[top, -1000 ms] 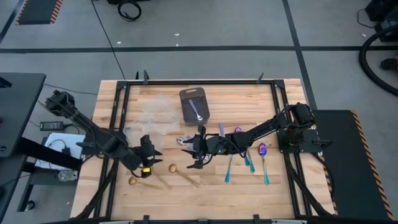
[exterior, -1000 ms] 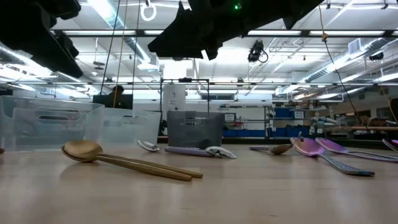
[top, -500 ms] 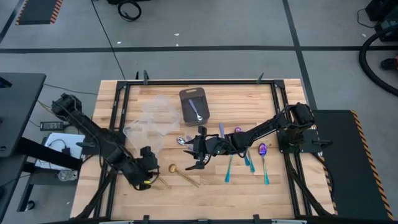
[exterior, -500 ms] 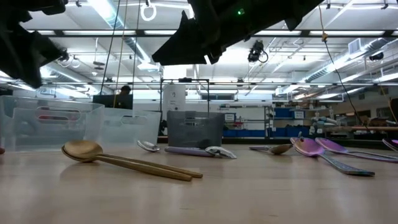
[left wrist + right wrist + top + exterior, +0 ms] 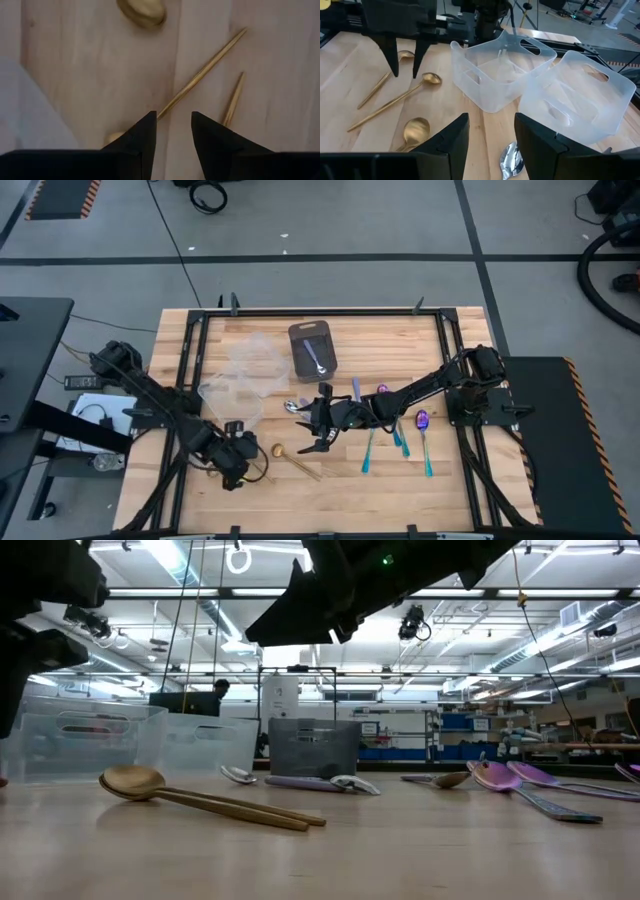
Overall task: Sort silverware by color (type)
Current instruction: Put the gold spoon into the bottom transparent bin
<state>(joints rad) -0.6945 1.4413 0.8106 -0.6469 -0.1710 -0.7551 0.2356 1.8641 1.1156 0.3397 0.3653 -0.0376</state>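
High view: left gripper (image 5: 236,463) hangs over the gold spoons (image 5: 296,460) at the counter's (image 5: 450,490) near-left, far closer to them than the right gripper (image 5: 318,420) mid-counter.

Left wrist view: its fingers (image 5: 145,135) stand apart, empty, a gold handle (image 5: 202,73) running diagonally straight out from the gap.

Right wrist view: right gripper's also open, holding nothing, facing the clear tubs (image 5: 500,70).

On the tabletop (image 5: 330,485), two tubs (image 5: 243,380) sit left of the tray (image 5: 313,352), which holds one spoon (image 5: 318,361). Four spoons (image 5: 295,461) lie near the front left; more spoons (image 5: 400,435) lie right of centre.
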